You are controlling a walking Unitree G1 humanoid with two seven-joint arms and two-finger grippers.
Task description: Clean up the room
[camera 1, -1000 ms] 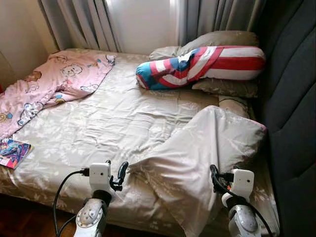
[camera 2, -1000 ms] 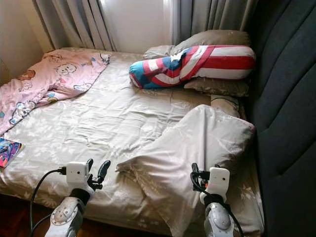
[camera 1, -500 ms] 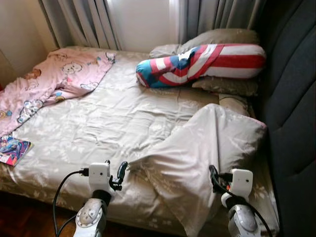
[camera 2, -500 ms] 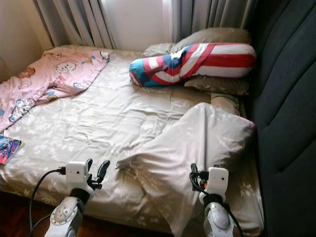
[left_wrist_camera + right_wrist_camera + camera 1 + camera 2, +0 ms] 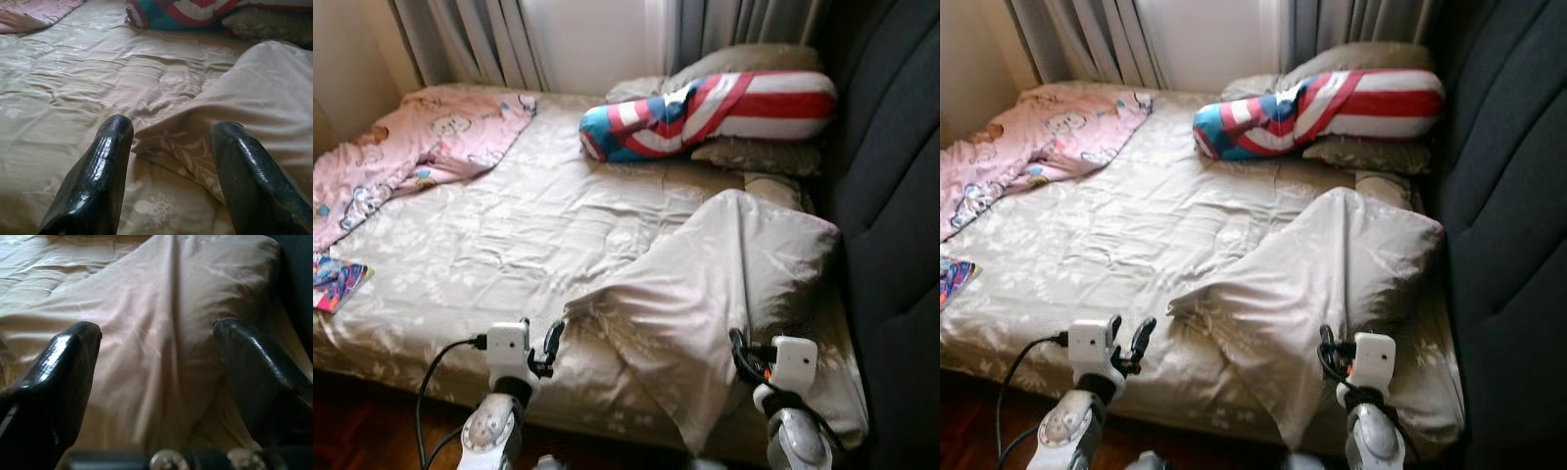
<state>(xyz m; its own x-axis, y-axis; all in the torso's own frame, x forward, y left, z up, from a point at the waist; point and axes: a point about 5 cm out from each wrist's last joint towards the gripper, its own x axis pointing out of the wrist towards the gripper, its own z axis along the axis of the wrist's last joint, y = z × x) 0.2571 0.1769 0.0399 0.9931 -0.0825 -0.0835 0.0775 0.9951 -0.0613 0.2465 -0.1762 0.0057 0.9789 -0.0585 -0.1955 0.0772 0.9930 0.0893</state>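
My view has shifted since a second ago: the bed (image 5: 489, 255) now sits slightly higher in my head cameras, the wooden floor (image 5: 372, 421) at its foot shows barely more, and the curtains (image 5: 470, 39) have slid toward the top edge, so I take it that my view has tipped down a little rather than that anything on the bed has moved. My left end effector (image 5: 544, 350) hangs at the bed's near edge, its two black fingers (image 5: 98, 181) spread wide and holding nothing, aimed at the folded-back corner of the blanket (image 5: 705, 294), which lies just ahead of it. My right end effector (image 5: 741, 354) hovers over the lower flap of that same blanket, also wide open and empty, its fingers (image 5: 58, 377) framing the pale cloth. The blanket is bunched toward the headboard side, next to the dark padded headboard (image 5: 891, 225), with the striped bolster (image 5: 715, 113) and grey pillows (image 5: 754, 157) beyond it. The pink blanket (image 5: 421, 152) lies crumpled at the far left corner and a colourful book (image 5: 335, 284) rests at the left edge. I judge the tidying has hardly begun; the blanket's corner is within reach for both arms to take and spread.
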